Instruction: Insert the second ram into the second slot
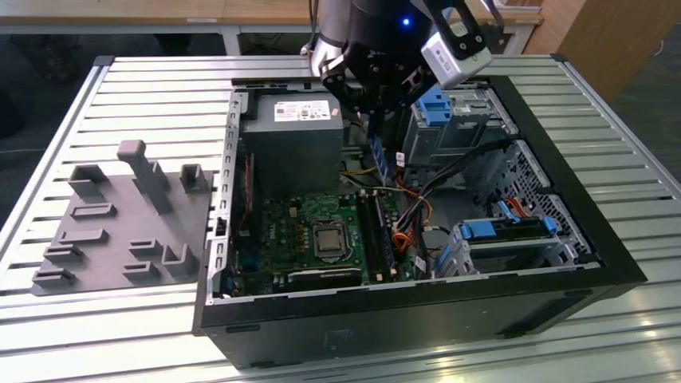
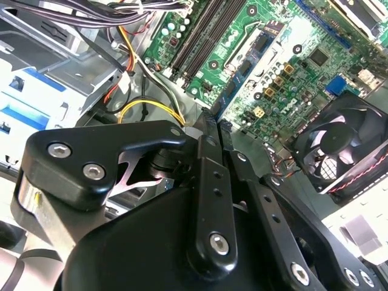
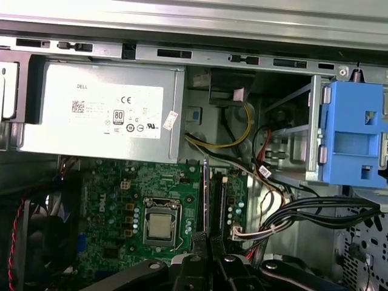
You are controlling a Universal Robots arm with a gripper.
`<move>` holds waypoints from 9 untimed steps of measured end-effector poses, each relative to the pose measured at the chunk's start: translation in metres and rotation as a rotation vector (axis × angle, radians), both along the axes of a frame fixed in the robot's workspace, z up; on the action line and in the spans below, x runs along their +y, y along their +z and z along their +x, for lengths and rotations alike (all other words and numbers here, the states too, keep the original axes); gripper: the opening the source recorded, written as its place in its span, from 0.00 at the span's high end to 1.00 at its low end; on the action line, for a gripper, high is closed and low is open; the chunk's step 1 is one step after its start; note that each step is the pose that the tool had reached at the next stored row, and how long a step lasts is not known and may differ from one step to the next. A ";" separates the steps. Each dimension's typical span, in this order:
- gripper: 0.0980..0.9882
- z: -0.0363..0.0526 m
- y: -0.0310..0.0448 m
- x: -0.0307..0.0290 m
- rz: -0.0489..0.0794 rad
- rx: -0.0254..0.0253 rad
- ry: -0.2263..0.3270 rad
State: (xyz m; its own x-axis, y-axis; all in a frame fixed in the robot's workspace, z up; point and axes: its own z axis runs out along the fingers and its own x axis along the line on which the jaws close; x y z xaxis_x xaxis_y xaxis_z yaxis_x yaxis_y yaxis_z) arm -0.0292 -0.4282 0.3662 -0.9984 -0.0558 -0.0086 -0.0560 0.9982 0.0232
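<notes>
Jaws pinch shut on the thin, long blue circuit-board ram stick point(image 1: 375, 150), which we see hanging upright inside the open black computer case point(image 1: 426, 311) on the slatted metal desk point(image 1: 139, 96), beside the grey power-supply box point(image 1: 293, 152), above the green motherboard point(image 1: 303, 231) and its long dark memory slots point(image 1: 375, 231), not yet seated.

In the exterior view, the arm's smooth silver-grey cylindrical wrist point(image 1: 338, 24) joins a black housing that carries 1 small blue light point(image 1: 404, 21). A pale grey box-shaped camera point(image 1: 460, 44) is bolted beside it. In the second wrist view, the matte black gripper point(image 2: 213, 124) shows rounded hinged link bars point(image 2: 209, 200) fastened with bright silver hex-socket screws point(image 2: 219, 244). 2 of them sit on the bulky black knuckle point(image 2: 121, 151).
</notes>
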 end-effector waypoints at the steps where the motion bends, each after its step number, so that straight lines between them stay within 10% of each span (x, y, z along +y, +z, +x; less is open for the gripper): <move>1: 0.96 0.0000 -0.0004 -0.0004 0.000 0.0000 0.000; 9: 0.96 0.0000 -0.0036 -0.0008 0.000 0.0001 0.000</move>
State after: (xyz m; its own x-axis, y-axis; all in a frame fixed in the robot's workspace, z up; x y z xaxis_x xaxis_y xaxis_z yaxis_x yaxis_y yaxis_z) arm -0.0293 -0.4289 0.3625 -0.9984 -0.0558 -0.0085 -0.0560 0.9982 0.0231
